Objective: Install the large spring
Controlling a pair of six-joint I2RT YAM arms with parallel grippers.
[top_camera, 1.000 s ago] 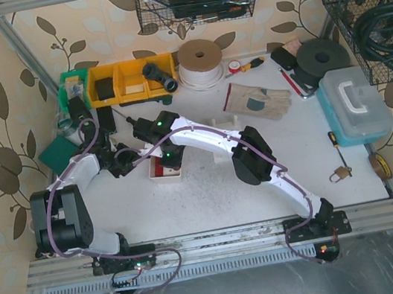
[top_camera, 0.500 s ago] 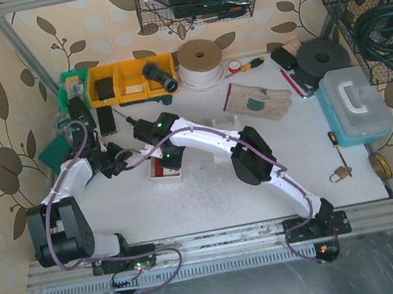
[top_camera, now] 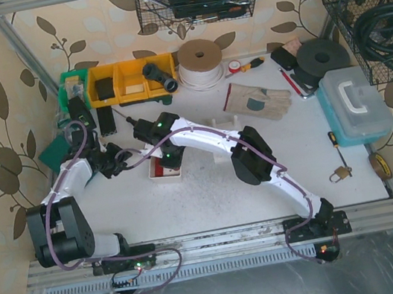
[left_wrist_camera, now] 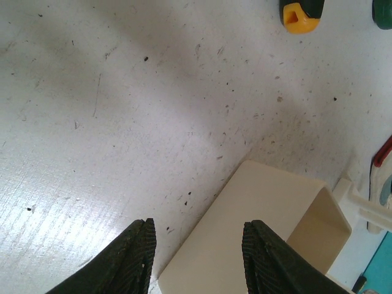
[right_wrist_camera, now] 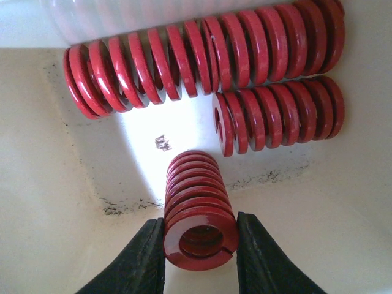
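Note:
Three red springs lie in a small white tray (right_wrist_camera: 49,184). The longest one, the large spring (right_wrist_camera: 202,58), rests along the tray's left wall, and a shorter spring (right_wrist_camera: 278,116) lies below it at the right. A third red spring (right_wrist_camera: 197,184) points end-on at the right wrist camera, and my right gripper (right_wrist_camera: 200,229) is shut on it, one finger pressed to each side. From above, the right gripper (top_camera: 169,157) sits over the tray (top_camera: 157,174). My left gripper (left_wrist_camera: 196,245) stands open above a cream hollow block (left_wrist_camera: 245,245), gripping nothing.
Yellow bins (top_camera: 121,80), a tape roll (top_camera: 199,60) and work gloves (top_camera: 257,101) lie at the back. A blue-lidded box (top_camera: 355,105) and a padlock (top_camera: 339,174) are on the right. A yellow-tipped tool handle (left_wrist_camera: 300,13) lies beyond the left gripper.
The left arm's elbow has swung left and its gripper has shifted slightly up and left. The right arm stays over the tray.

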